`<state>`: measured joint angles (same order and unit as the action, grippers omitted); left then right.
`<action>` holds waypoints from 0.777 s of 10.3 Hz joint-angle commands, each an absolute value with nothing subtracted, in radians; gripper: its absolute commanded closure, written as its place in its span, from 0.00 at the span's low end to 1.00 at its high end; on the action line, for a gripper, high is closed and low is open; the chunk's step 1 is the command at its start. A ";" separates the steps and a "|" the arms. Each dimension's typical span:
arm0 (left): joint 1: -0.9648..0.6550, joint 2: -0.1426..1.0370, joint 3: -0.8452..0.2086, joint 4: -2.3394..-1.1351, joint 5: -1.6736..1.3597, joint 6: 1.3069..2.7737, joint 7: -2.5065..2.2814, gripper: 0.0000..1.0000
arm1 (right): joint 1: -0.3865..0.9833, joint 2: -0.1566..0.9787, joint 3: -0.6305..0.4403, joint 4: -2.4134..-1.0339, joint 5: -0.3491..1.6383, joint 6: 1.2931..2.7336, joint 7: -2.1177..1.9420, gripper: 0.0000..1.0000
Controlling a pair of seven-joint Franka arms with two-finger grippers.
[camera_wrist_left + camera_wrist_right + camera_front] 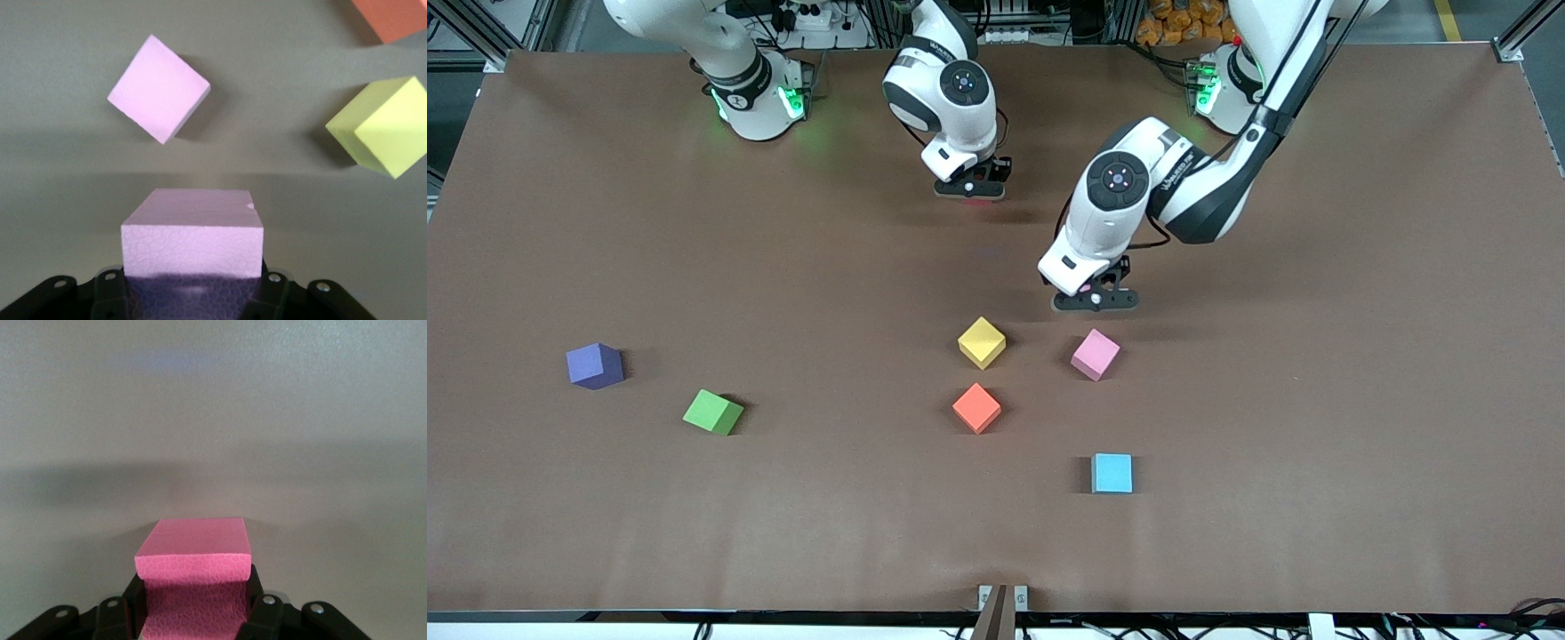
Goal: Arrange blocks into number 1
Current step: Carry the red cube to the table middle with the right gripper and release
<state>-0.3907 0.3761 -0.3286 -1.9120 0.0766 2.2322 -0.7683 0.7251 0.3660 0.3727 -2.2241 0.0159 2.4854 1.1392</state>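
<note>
Grippers both loaded. Left gripper (1096, 300) clamped on pale pink block (192, 239), over table (1316, 400) middle. Right gripper (971, 189) clamped on deeper pink block (195, 561), nearer robots' edge. On table mid-area: second pale pink block (1096, 354), yellow (982, 341), red (orange-tinted) (976, 407); green (712, 412) toward right arm's end.

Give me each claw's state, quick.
Left claw: shut on a light pink block.
Right claw: shut on a deeper pink block.
</note>
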 commanded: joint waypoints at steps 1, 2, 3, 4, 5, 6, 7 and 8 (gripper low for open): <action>-0.380 0.345 -0.339 -1.956 0.080 2.241 -0.778 1.00 | 0.718 0.365 0.379 -2.224 -0.003 2.484 1.174 0.00; -0.379 0.344 -0.339 -1.960 0.080 2.243 -0.778 1.00 | 0.706 0.351 0.379 -2.218 -0.005 2.482 1.167 0.00; -0.379 0.344 -0.339 -1.960 0.080 2.243 -0.778 1.00 | 0.704 0.332 0.379 -2.208 -0.005 2.480 1.164 0.00; -0.380 0.344 -0.339 -1.960 0.080 2.246 -0.778 1.00 | 0.700 0.309 0.379 -2.188 -0.005 2.461 1.163 0.00; -0.382 0.344 -0.339 -1.960 0.080 2.246 -0.778 1.00 | 0.672 0.273 0.377 -2.165 -0.006 2.412 1.145 0.00; -0.390 0.344 -0.341 -1.960 0.080 2.246 -0.781 1.00 | 0.642 0.232 0.379 -2.149 -0.005 2.349 1.094 0.00; -0.390 0.345 -0.351 -1.960 0.080 2.246 -0.781 1.00 | 0.599 0.192 0.379 -2.138 -0.006 2.295 1.045 0.00; -0.391 0.348 -0.353 -1.960 0.080 2.246 -0.790 1.00 | 0.545 0.160 0.379 -2.138 -0.005 2.260 1.007 0.00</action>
<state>-0.3918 0.3733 -0.3432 -1.9339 0.0766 2.2354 -0.7702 0.6181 0.2313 0.3688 -2.1235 0.0032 2.3143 1.0634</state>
